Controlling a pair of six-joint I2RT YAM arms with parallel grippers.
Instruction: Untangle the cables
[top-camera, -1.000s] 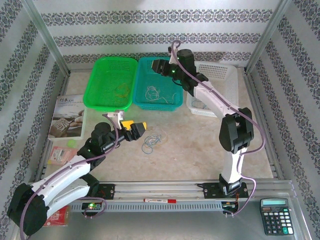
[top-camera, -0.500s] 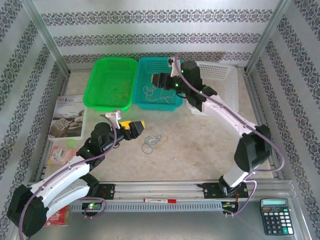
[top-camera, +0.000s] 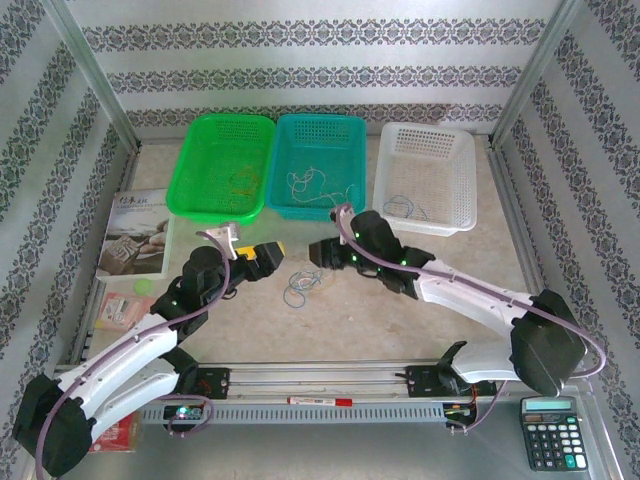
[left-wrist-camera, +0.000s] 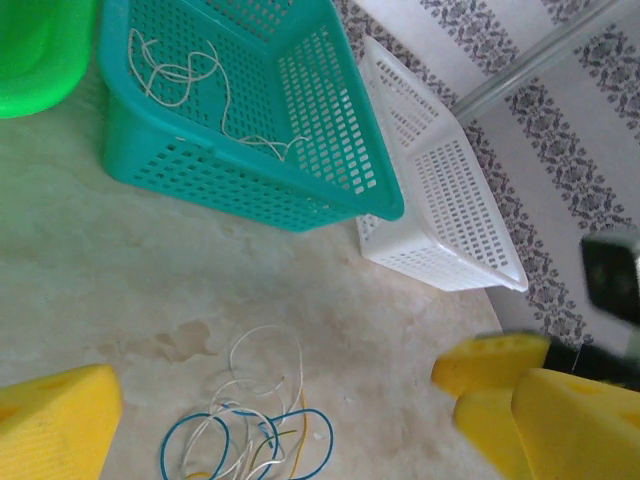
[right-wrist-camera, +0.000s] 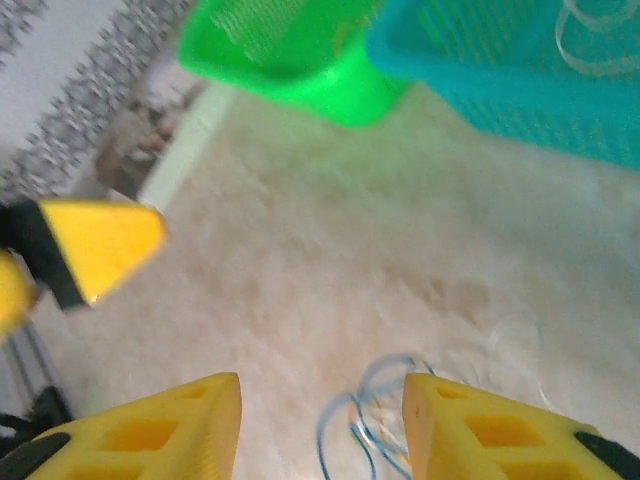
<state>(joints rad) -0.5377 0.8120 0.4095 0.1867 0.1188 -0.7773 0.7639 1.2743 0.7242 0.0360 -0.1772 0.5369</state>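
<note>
A tangle of thin blue, whitish and yellow cables (top-camera: 302, 283) lies on the table in front of the baskets. The left wrist view has this tangle (left-wrist-camera: 250, 430) low between the yellow fingers. My left gripper (top-camera: 272, 258) hovers just left of it, open wide and holding nothing (left-wrist-camera: 278, 378). From the right, my right gripper (top-camera: 318, 253) comes in well above the table by the tangle (right-wrist-camera: 385, 420); its fingers stand apart with nothing between them (right-wrist-camera: 320, 390). A whitish cable (left-wrist-camera: 190, 80) lies in the teal basket (top-camera: 318, 170). A yellowish cable (top-camera: 243, 180) lies in the green basket (top-camera: 222, 165), a bluish one (top-camera: 410, 208) in the white basket (top-camera: 425, 178).
The three baskets stand in a row along the back of the table. A booklet (top-camera: 135, 235) and packets (top-camera: 120, 310) lie at the left edge. A red pen (top-camera: 320, 400) rests on the front rail and a calculator (top-camera: 552, 432) sits at the near right.
The right arm has swung from over the teal basket down and forward to well above the table beside the tangle. The left arm has barely moved.
</note>
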